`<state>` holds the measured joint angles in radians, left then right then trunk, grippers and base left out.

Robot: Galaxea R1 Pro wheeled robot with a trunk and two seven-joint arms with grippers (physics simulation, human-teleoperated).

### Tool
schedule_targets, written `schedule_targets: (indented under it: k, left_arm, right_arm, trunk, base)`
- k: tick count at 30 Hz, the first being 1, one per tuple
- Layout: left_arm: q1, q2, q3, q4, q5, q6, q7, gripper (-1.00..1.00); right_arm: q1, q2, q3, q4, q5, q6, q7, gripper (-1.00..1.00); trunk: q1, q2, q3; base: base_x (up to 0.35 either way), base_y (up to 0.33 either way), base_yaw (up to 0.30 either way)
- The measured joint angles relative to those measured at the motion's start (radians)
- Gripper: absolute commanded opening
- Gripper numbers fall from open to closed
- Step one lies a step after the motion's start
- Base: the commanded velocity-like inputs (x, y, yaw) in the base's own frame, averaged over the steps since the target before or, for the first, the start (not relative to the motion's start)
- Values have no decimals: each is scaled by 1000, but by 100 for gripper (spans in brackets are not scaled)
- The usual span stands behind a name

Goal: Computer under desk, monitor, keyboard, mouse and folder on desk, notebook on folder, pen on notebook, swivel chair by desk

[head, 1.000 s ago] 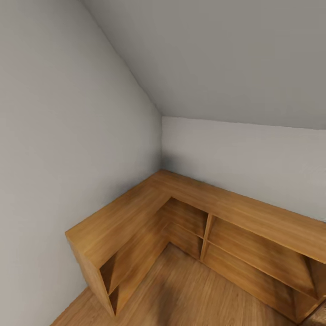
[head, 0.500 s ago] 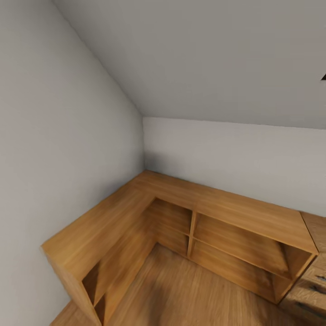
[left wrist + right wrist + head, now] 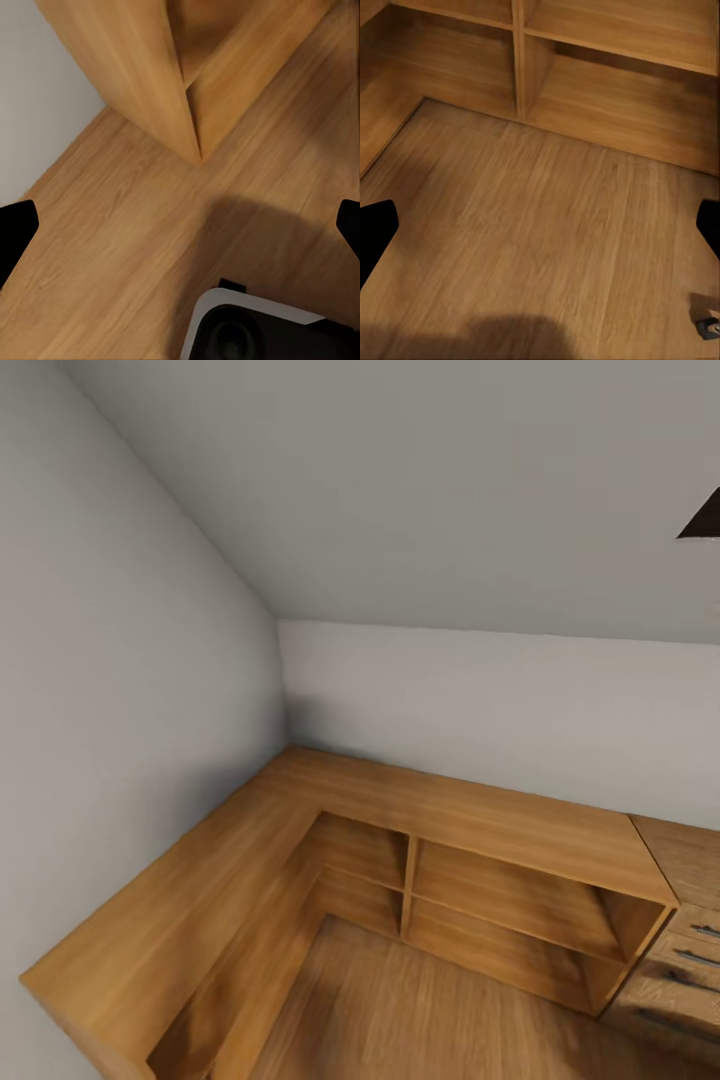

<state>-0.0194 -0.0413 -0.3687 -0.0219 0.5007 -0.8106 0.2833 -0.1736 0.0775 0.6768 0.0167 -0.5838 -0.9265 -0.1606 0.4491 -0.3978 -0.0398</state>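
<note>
Left hand (image 3: 180, 225) spread over bare wood floor (image 3: 112, 247), right hand (image 3: 540, 225) spread too, L-shaped wooden shelf unit (image 3: 470, 820) in grey-walled corner, drawer chest (image 3: 680, 950) at its right end

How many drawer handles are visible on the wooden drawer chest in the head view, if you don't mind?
4, stacked at the picture's lower right on the drawer chest. More may lie beyond the frame edge.

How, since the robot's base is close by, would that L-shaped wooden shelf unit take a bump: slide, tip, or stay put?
Probably stays put: the shelf unit is long, low and backed against both walls. Tipping looks unlikely given its wide L footprint. Thick-looking boards suggest it is heavy to slide.
</note>
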Motion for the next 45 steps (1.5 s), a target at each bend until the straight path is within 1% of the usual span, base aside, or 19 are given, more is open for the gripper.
schedule_targets:
  k: [40, 45]
  left_arm:
    - [0, 0, 0, 0, 0, 2, 0, 100]
    - [0, 0, 0, 0, 0, 3, 0, 100]
  right_arm:
    - [0, 0, 0, 0, 0, 2, 0, 100]
    - [0, 0, 0, 0, 1, 15, -1, 100]
  trunk:
    - [0, 0, 0]
    - [0, 0, 0]
  base:
    - [7, 7, -288]
    - [0, 0, -296]
